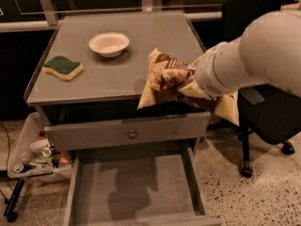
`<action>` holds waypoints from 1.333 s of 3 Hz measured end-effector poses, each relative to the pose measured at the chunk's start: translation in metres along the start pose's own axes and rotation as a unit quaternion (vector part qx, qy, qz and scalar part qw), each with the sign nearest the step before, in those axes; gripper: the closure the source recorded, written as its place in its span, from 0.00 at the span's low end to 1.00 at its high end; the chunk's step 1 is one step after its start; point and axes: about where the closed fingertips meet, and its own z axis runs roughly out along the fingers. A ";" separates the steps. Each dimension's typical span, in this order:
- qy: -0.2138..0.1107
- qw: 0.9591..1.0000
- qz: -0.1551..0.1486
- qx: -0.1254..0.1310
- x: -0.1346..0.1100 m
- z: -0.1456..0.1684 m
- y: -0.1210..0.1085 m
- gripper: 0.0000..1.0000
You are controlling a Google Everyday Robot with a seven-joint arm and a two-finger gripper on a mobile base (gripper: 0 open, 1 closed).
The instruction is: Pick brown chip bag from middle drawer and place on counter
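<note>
The white arm (254,51) came in from the right and filled the upper right of the view, crossing over the desk's right edge. The grey desk (117,76) lay broad and flat, with thin raised edges. Most of its middle and far part was bare, and open surface lay between the bowl and the front right corner.

Below it, the middle drawer (193,173) stood pulled out, with nothing on its flat floor but shadow, and its low side walls ran toward the camera. A black chair (268,117) stood close by the desk's right side. The drawer front (94,135) above was closed.

The brown chip bag (162,76) hung crumpled over the desk's front right part, its lower corner overlapping the front edge. I could not tell whether it touched the surface. The white bowl (109,44) sat well back, and the green-and-yellow sponge (63,67) lay near the left edge.

The pincer (184,77), largely hidden by the wrist, gripped the bag's middle.
</note>
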 end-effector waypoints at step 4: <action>-0.024 0.996 0.059 -0.062 0.009 0.141 -0.141 1.00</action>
